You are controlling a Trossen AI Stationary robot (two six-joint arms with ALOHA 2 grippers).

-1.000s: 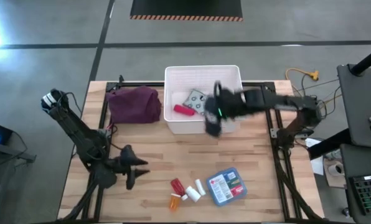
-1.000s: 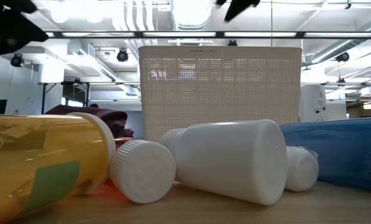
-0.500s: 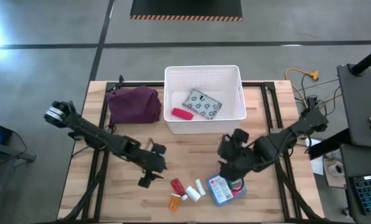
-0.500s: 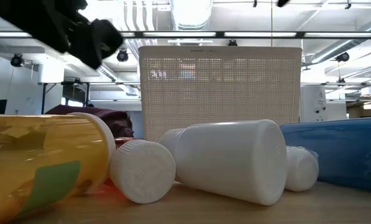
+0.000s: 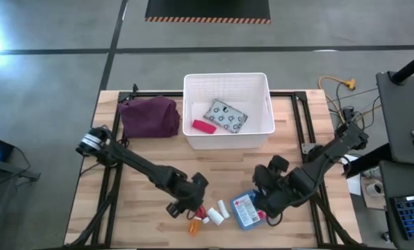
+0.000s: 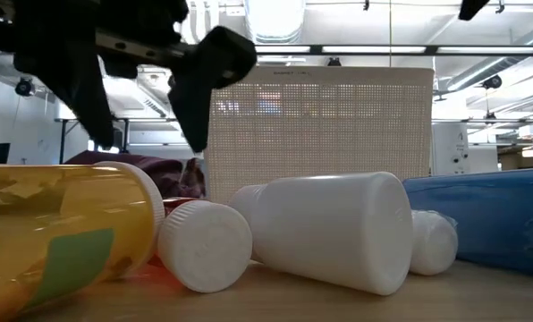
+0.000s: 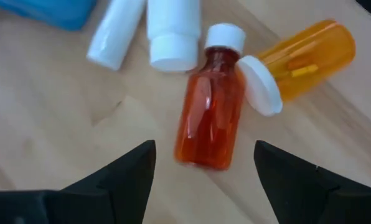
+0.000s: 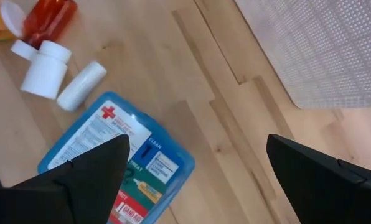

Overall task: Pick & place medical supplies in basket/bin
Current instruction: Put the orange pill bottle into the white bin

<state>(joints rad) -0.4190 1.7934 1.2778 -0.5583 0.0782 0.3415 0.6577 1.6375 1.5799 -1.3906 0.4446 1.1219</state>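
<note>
Near the table's near edge lie a red bottle, an orange bottle and two white bottles, all on their sides, with the blue-and-red flat box beside them. My left gripper hovers open just above the red bottle, one finger on each side of its base. My right gripper is wide open above the flat box. The white bin holds the patterned pouch and the red packet. I see no pink tape roll.
A maroon-purple cloth bundle lies left of the bin. The low view shows the orange bottle and a white bottle close up, the bin behind. Bare wood lies between bin and bottles. Cables and equipment stand off the table's right side.
My left gripper has swung from the table's near-left area rightward to the bottles and come down over the red one. My right gripper has left the bin, travelled toward the near edge and dropped over the flat box. The supplies have stayed where they were.
</note>
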